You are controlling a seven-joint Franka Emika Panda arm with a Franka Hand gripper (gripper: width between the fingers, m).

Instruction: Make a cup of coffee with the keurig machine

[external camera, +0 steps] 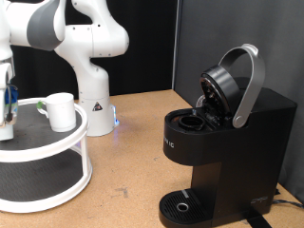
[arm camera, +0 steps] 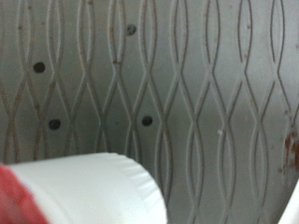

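The keurig machine [external camera: 223,142] stands at the exterior view's right, black, with its grey-handled lid [external camera: 237,81] raised and the pod chamber [external camera: 193,121] open. The cup [external camera: 62,111], a white mug, stands on the top tier of a round white shelf [external camera: 57,142] at the left. My gripper [external camera: 8,103] hangs at the exterior view's far left edge, just above that tier and left of the cup, partly cut off. The wrist view shows the tier's grey wavy mat [arm camera: 187,84] close up and a small white pod with a red top [arm camera: 84,191] right by the camera. No fingers show there.
The white arm's base [external camera: 93,90] stands behind the shelf. The shelf has a lower tier [external camera: 43,180] with a dark mat. The brown tabletop [external camera: 133,152] lies between shelf and machine. The round drip tray [external camera: 182,204] sits at the machine's foot.
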